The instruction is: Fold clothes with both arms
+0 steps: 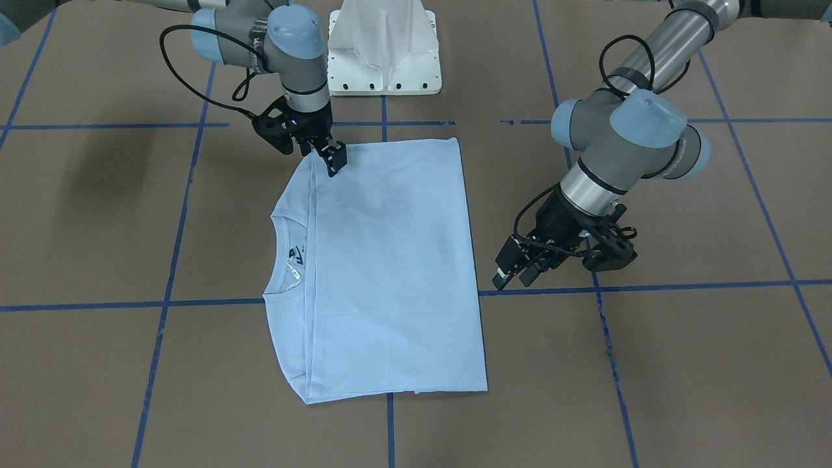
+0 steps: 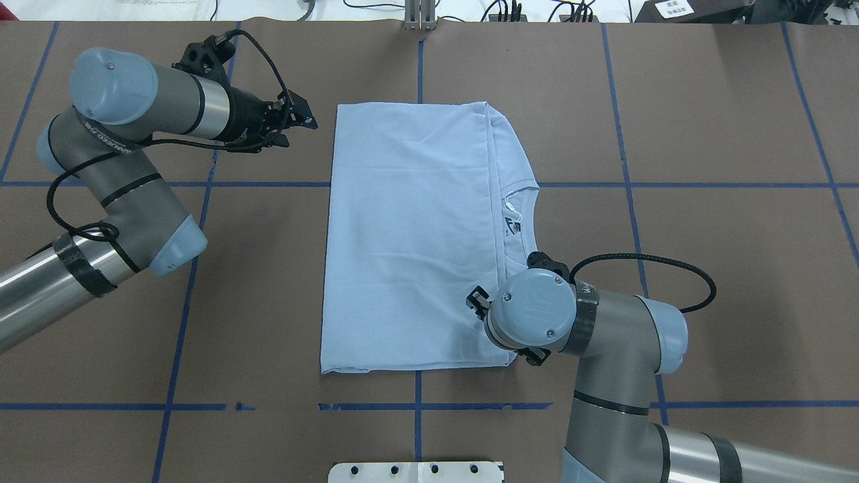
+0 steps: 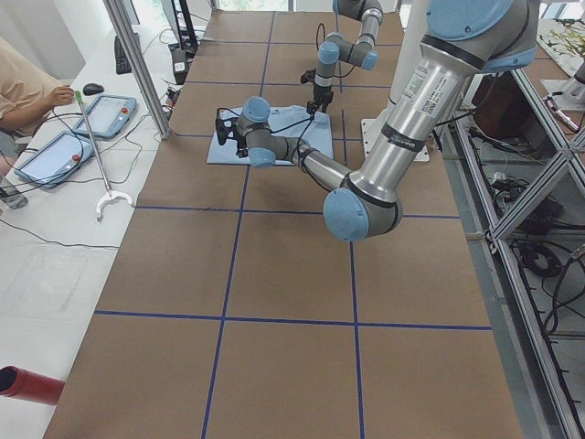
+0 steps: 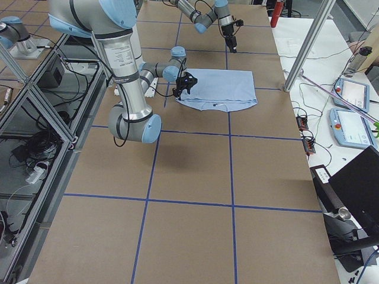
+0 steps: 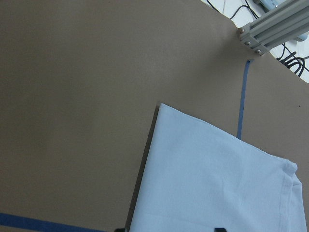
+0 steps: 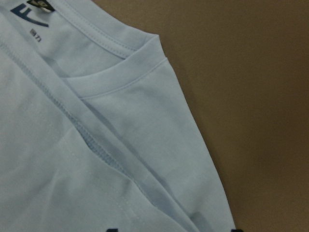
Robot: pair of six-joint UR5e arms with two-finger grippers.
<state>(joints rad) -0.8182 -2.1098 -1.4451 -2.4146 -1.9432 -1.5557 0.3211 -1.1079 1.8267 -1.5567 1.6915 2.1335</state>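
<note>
Tips of the right gripper (image 1: 333, 158) stand apart in its wrist view: released, gripping nothing. It points down at the light blue T-shirt (image 1: 390, 260), over the shoulder corner nearest the robot's base; whether it touches the cloth I cannot tell. From there the shirt spreads away from the base as a smooth folded rectangle, flat on the table (image 1: 682, 364), with the ribbed collar (image 1: 281, 260) just beyond the gripper on its outer side.

The left gripper (image 1: 515, 274) is likewise parted and empty. It is tilted low toward the shirt's opposite straight edge, near it but apart, with brown table between.

Blue tape lines (image 1: 162, 302) cross the surface and run under the shirt. The white pedestal base (image 1: 383, 52) stands behind the right gripper.

Inside the neck sits a dark slanted logo (image 6: 29, 17); the tiny writing under it is too small to read.
</note>
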